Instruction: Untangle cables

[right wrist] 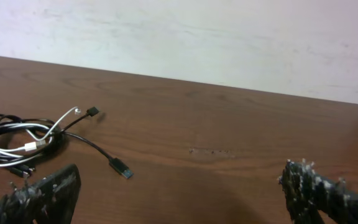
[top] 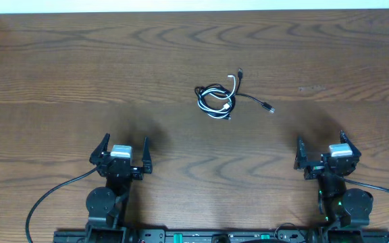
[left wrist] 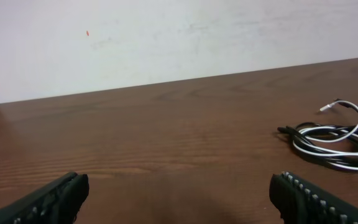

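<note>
Step in hand: the reach toward the tangle, by my reading; nothing is grasped yet.
Doing it well: take one cord in each pincer, not the whole coil. The free black tail looks the easiest hold for the right side, with the left side taking a white strand at the coil's left edge. Pull apart slowly and low over the surface, and ease off if the loops tighten.
Left pincer (top: 125, 140): near left, jaws spread as wide as they go, released. It holds nothing and touches nothing.
Right pincer (top: 321, 140): near right, equally wide, empty and clear of everything.
Surface (top: 80, 61): dark wood grain, bare between the pincers and the cords.
Cables (top: 216, 101): mid-surface, farther out than both pincers, roughly between them and well apart from each.
Black cable (top: 252, 100): coiled in loops. One tail runs out to the right and nearer, its plug lying free.
White cable (top: 235, 86): wound through the same coil, with one plug end sticking out on the far side.
Wall (left wrist: 166, 37): pale, beyond the far edge.
</note>
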Controlling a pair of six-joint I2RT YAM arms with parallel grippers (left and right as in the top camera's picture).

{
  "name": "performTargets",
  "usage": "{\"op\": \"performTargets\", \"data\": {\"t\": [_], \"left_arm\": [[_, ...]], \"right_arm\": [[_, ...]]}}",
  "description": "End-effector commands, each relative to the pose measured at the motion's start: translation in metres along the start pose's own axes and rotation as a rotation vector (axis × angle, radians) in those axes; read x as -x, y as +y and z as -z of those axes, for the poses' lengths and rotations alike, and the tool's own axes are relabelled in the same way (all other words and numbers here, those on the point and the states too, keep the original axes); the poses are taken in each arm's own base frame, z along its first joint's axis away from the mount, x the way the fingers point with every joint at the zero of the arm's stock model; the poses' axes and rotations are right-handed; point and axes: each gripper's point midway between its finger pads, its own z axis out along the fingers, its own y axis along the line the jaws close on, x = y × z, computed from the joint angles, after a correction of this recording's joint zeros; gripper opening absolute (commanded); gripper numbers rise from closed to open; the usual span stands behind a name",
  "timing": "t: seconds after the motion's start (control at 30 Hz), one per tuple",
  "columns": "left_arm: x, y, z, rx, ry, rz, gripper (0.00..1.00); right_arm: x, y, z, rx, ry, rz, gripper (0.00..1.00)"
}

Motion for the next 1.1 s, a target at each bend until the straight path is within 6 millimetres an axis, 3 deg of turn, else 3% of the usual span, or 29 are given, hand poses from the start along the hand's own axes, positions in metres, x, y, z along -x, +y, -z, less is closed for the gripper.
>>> {"op": "performTargets", "data": {"t": [0.0, 0.7, 0.83, 1.07], "left_arm": [[-0.014, 0.001, 0.0, 0.005, 0.048, -0.013, 0.98], [-0.013, -0.003, 0.0, -0.018, 0.042, -0.001, 0.98], [-0.013, -0.003, 0.0, -0.017, 0.042, 0.066, 0.98], [0.01, -0.039, 0.007, -0.239, 0.016, 0.104, 0.98]], "right_arm": [[-0.001, 0.001, 0.0, 0.002, 0.001, -0.011, 0.99], [-0.001, 0.002, 0.0, 0.01, 0.0, -0.01, 0.99], [0.0, 0.002, 0.0, 0.01, 0.001, -0.143, 0.99], [-0.004, 0.003, -0.001, 0.01, 0.016, -0.191, 0.99]]}}
